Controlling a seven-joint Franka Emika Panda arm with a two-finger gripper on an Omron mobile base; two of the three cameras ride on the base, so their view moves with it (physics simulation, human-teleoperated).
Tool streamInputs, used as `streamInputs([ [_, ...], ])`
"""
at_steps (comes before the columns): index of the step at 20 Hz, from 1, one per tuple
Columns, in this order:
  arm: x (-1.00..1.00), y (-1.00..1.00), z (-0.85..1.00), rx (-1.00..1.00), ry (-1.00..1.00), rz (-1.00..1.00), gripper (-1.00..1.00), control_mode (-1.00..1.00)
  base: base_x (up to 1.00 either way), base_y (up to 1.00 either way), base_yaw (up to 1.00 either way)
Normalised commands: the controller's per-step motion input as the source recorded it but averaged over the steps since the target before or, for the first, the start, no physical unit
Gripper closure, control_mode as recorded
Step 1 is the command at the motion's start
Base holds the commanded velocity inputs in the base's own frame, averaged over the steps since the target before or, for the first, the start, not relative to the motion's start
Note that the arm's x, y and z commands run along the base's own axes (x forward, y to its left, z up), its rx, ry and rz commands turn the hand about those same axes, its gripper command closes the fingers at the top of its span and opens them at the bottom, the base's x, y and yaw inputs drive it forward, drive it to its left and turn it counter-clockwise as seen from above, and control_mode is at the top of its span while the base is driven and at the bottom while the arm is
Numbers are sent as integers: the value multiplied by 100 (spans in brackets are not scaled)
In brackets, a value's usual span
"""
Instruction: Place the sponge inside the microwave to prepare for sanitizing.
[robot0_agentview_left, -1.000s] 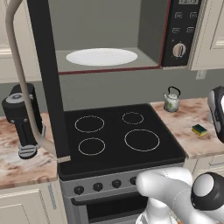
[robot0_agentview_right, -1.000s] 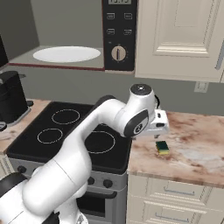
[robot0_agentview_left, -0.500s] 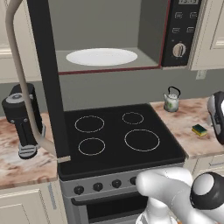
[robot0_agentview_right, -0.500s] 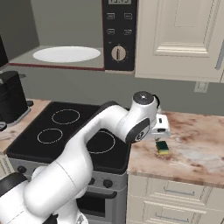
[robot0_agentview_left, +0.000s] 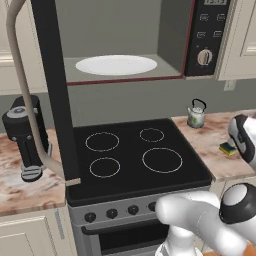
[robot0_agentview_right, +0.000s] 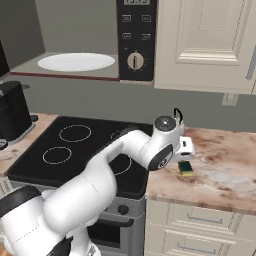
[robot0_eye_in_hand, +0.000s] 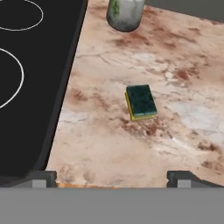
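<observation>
Step in hand: the arm is lining up over the sponge (robot0_eye_in_hand: 141, 102) for a pick, well before any carry to the microwave (robot0_agentview_left: 206, 40).
Sponge: it is lying flat on the marbled counter (robot0_eye_in_hand: 183, 65), green side up, just right of the stove (robot0_agentview_left: 135, 155) and near a small kettle (robot0_agentview_left: 196, 113); nothing is touching it.
Gripper: the gripper (robot0_eye_in_hand: 112, 178) is hanging released and empty, its two dark tips spread wide, and the sponge is sitting ahead of them, slightly right of centre.
Doing it well: the hand is probably needing a small shift toward the sponge, then a straight descent so the tips straddle the narrow sides before closing.
Arm pose: the arm is reaching low across the stove's right edge, wrist bent down over the counter.
Microwave: its door is standing open, the white plate (robot0_agentview_right: 76, 61) bare and waiting.
</observation>
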Motion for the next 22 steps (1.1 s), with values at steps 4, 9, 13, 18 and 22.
streamInputs([
  [4,54,-31,-18,-5,0,0,-100,-100,0,0,0],
  [9,49,-33,-11,-2,5,0,-100,-100,0,0,0],
  [13,39,-27,-19,-1,5,0,-100,-100,0,0,0],
  [18,14,-14,-25,0,6,0,-100,-100,0,0,0],
  [22,8,-1,-25,0,4,0,-100,-100,0,0,0],
])
